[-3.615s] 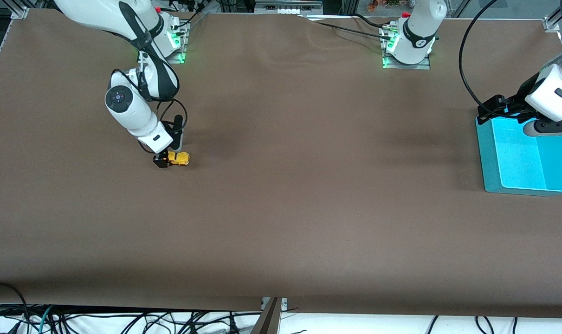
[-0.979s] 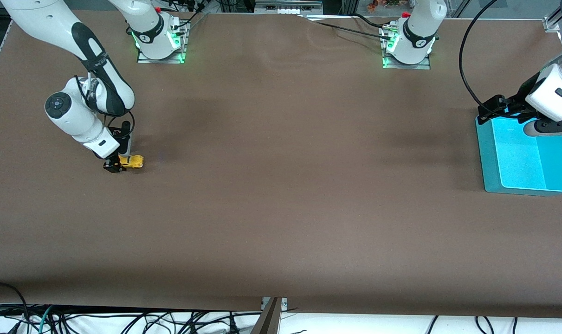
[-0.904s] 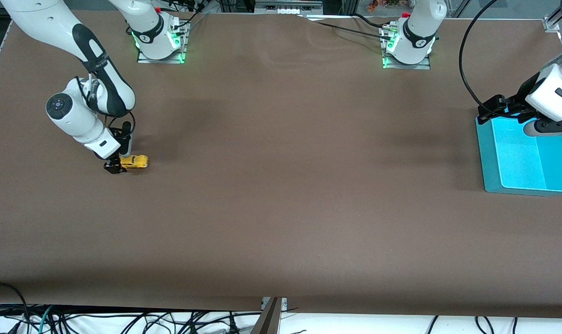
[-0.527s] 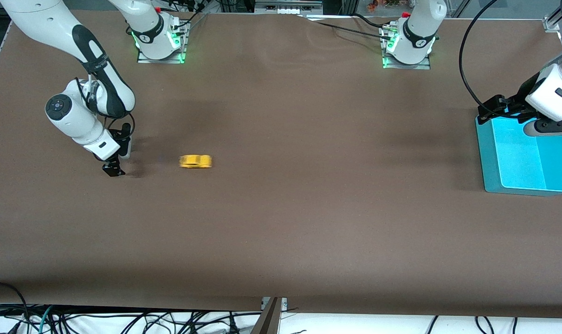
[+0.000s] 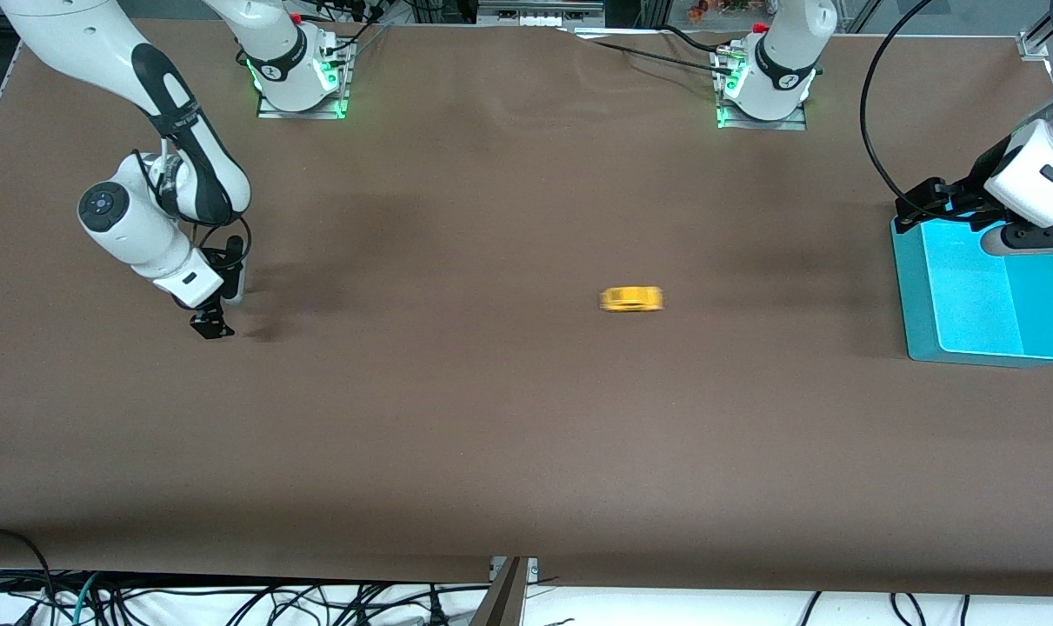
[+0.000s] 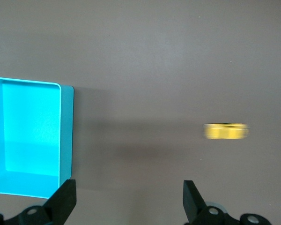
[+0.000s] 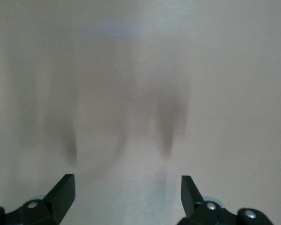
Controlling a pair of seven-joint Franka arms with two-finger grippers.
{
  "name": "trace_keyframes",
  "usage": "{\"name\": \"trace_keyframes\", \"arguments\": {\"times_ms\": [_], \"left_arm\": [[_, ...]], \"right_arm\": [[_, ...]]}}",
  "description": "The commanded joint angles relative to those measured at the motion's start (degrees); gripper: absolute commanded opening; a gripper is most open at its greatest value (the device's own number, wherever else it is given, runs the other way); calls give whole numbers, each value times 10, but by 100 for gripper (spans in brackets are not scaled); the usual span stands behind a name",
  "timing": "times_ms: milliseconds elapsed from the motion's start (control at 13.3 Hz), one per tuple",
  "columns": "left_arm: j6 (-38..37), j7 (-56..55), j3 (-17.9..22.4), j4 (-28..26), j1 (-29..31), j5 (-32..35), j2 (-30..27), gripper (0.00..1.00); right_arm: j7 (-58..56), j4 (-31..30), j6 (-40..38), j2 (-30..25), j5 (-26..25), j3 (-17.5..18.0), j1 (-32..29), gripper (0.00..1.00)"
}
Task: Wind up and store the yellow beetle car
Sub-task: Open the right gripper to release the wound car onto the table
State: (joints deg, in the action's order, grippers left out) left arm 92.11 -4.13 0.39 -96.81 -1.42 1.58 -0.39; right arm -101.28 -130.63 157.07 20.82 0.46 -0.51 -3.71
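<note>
We see the yellow beetle car (image 5: 631, 299) alone on the brown bench (image 5: 526, 417), a blurred streak near its middle, between the two arms' ends and well apart from both grippers. Our right gripper (image 5: 216, 313) is low over the bench at the right arm's end, fingers spread and empty. Our left gripper (image 6: 127, 199) waits above the turquoise bin (image 5: 913, 287), fingers apart, holding nothing

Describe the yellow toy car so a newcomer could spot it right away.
Look at the brown table, roughly midway between the two arms' ends. The yellow beetle car sits alone on bare cloth, apart from the turquoise bin at the left arm's end. It is the only yellow thing.
</note>
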Motion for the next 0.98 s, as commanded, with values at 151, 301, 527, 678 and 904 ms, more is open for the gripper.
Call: {"name": "trace_keyframes", "arguments": {"times_ms": [151, 301, 527, 678, 904], "left_arm": [[-12, -4, -2, 16, -1, 15, 6, 100], [-12, -4, -2, 16, -1, 15, 6, 100], [-12, -3, -1, 16, 0, 15, 7, 100], [-12, -3, 0, 16, 2, 15, 7, 100], [-12, -2, 3, 14, 14, 15, 13, 100]], "right_arm": [[62, 117, -182, -10, 6, 11, -6, 100], [102, 149, -227, -12, 13, 19, -5, 100], [199, 190, -288, -29, 13, 33, -5, 100], [283, 231, -340, -33, 13, 48, -4, 100], [473, 317, -455, -36, 13, 73, -2, 100]]}}
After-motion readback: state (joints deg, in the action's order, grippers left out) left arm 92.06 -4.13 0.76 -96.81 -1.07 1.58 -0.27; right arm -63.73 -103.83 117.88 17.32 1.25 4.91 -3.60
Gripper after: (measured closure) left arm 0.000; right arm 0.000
